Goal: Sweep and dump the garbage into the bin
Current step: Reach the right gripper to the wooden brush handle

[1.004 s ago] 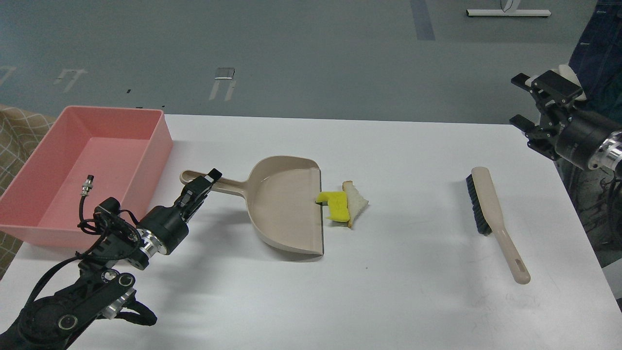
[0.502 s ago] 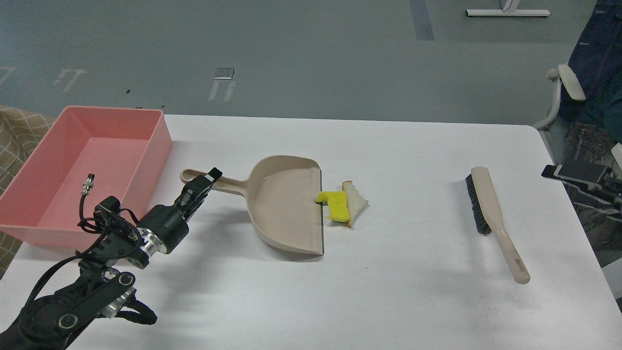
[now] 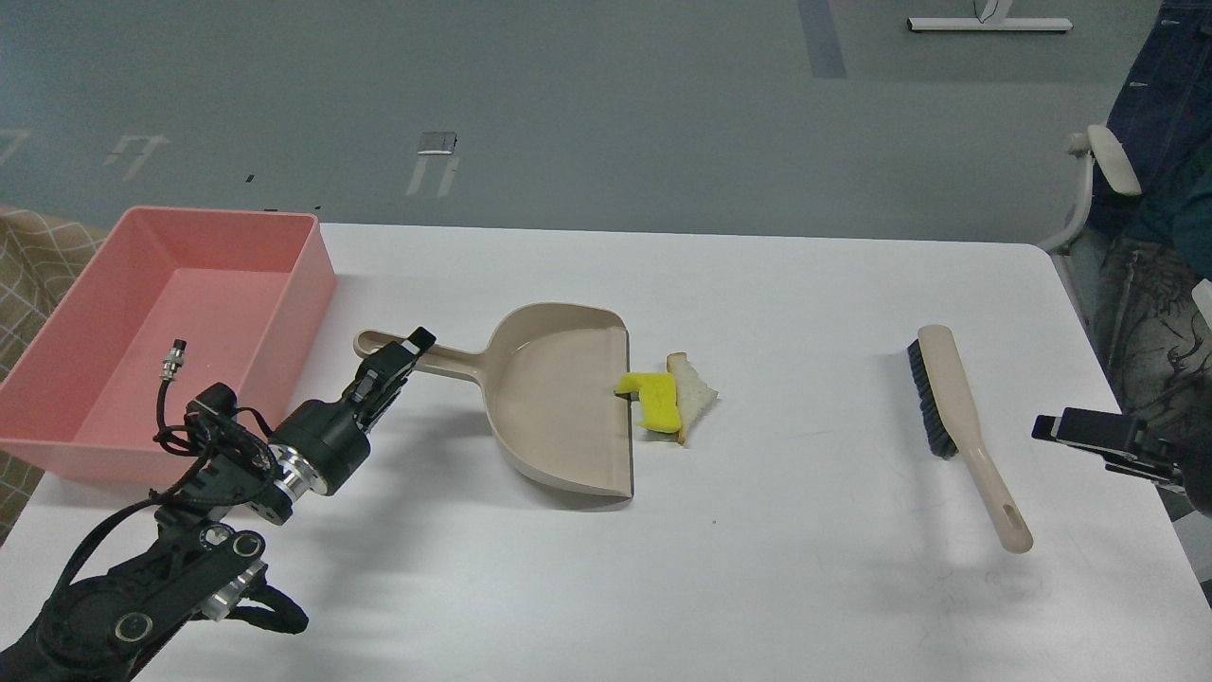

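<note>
Garbage (image 3: 668, 402), a yellow foam chunk touching a bread piece at the dustpan (image 3: 559, 398) lip on the desk (image 3: 805, 587), looks light, soft and crumbly, so sweep it; left pincer (image 3: 396, 358) clamps the dustpan handle, right pincer (image 3: 1089, 431) unclear.

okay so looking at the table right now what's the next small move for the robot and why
Probably bring the right gripper left to the brush and close on its beige handle. The brush lies untouched on the table, while the left gripper is already at the dustpan handle. The yellow chunk and bread piece sit at the pan's lip, unswept.
</note>
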You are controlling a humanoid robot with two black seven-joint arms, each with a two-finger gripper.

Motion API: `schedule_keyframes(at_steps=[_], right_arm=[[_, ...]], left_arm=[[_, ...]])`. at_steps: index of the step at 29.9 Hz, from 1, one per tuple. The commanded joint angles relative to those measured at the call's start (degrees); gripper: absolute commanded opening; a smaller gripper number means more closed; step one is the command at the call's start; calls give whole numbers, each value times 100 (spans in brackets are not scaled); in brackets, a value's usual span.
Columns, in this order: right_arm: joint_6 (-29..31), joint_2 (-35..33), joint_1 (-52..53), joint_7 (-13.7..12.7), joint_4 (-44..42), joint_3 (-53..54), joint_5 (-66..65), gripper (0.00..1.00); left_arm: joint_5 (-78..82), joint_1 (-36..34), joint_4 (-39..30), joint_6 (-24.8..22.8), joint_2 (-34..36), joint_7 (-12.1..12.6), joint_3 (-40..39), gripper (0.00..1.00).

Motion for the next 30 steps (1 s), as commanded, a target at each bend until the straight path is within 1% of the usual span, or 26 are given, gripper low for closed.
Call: schedule_keyframes(at_steps=[1, 3, 5, 6, 7, 8, 14, 22, 23, 24, 25, 29, 30], right_arm=[[2, 197, -64, -85, -1, -39, -34, 93], [2, 268, -91, -138, -9, -39, -131, 92], [-6, 460, -143, -182, -9, -39, -367, 87], [-6, 505, -170, -200, -9, -39, -412, 82], [-6, 583, -213, -252, -9, -39, -491, 73], [-6, 645, -231, -296, -9, -39, -535, 72], [-6, 742, -231, -437, -18, -39, -544, 71], [-6, 848, -231, -543, -18, -39, -544, 71], [-6, 857, -231, -543, -18, -39, -553, 68], [2, 857, -231, -543, -18, -39, -553, 61], [-6, 865, -231, -543, -18, -39, -562, 58], [-6, 918, -240, -551, -18, -39, -676, 55], [-6, 918, -240, -551, -18, -39, -693, 52]], left_arm=[[0, -3, 0, 0, -15, -9, -8, 0], [0, -3, 0, 0, -15, -9, -8, 0], [0, -3, 0, 0, -7, -35, -8, 0], [0, -3, 0, 0, -7, -35, -8, 0], [0, -11, 0, 0, -7, -35, -8, 0], [0, -12, 0, 0, -7, -35, -8, 0], [0, -3, 0, 0, -7, -35, -8, 0], [0, 6, -9, 0, -7, -35, -8, 0], [0, 6, -9, 0, -7, -44, -8, 0], [0, 6, -9, 0, -7, -44, -8, 0], [0, 6, -9, 0, -7, -44, -8, 0], [0, 15, -9, 0, -15, -44, -8, 0], [0, 24, -9, 0, -15, -52, -8, 0]])
